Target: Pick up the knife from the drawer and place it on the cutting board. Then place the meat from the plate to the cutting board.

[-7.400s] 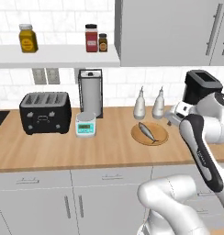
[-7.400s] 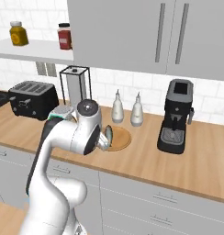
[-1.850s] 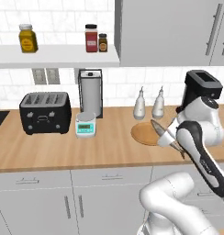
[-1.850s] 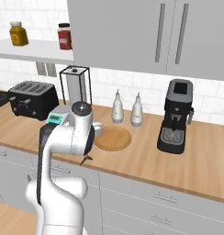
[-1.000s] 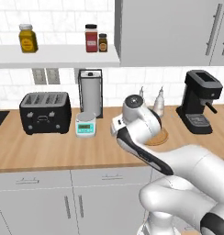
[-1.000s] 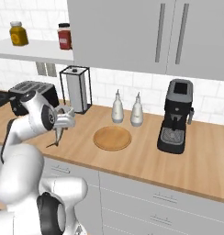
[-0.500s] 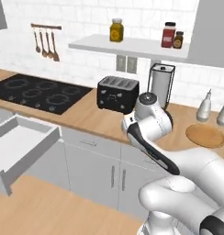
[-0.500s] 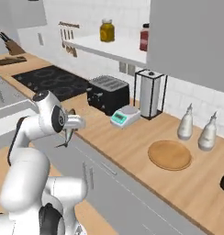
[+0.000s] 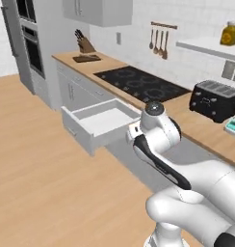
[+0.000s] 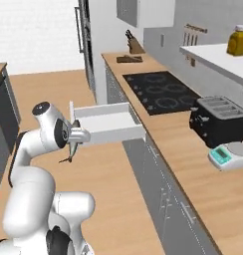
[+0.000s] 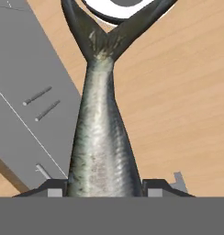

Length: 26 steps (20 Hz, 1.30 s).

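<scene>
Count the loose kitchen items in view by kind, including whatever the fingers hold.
toaster: 1
scale: 1
knife block: 1
cutting board: 1
hanging utensils: 3
jar: 1
fish: 1
Total: 9

I see the open drawer [image 9: 101, 121] jutting from the cabinets across my path, with bare wooden floor [image 9: 37, 169] left and below it.

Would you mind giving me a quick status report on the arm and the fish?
Jaws shut on fish, tail pointing away. Gripper hangs over floor beside open drawer. Cutting board far down the counter by the knife block.
</scene>
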Tool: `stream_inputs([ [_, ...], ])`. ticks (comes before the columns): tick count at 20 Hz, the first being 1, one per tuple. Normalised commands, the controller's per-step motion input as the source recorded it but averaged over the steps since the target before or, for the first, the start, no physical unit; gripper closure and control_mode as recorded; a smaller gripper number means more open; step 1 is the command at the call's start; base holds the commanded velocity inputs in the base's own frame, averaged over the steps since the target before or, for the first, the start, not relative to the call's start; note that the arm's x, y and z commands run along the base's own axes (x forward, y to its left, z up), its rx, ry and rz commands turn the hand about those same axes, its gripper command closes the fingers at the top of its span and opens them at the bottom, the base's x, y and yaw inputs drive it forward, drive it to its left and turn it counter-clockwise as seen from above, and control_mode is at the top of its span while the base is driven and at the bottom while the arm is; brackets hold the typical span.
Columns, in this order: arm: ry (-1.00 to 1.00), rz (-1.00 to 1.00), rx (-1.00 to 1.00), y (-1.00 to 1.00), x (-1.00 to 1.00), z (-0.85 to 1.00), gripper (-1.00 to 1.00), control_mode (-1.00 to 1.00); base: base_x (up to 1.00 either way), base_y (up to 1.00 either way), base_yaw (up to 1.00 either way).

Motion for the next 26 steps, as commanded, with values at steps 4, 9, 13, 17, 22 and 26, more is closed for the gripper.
stream_inputs([
  [4, 0.0, 0.0, 0.0, 0.0, 0.0, 0.0, 1.0, 1.0, 0.18, 1.0, 0.41],
  [9, 0.0, 0.0, 0.0, 0.0, 0.0, 0.0, 1.0, 1.0, 0.88, 1.0, 0.14],
  [13, 0.0, 0.0, 0.0, 0.0, 0.0, 0.0, 1.0, 1.0, 1.0, 1.0, 0.01],
  [17, 0.0, 0.0, 0.0, 0.0, 0.0, 0.0, 1.0, 1.0, 1.0, 0.77, -0.01],
  [22, 0.0, 0.0, 0.0, 0.0, 0.0, 0.0, 1.0, 1.0, 1.0, 0.55, 0.0],
  [26, 0.0, 0.0, 0.0, 0.0, 0.0, 0.0, 1.0, 1.0, 1.0, 0.09, 0.0],
])
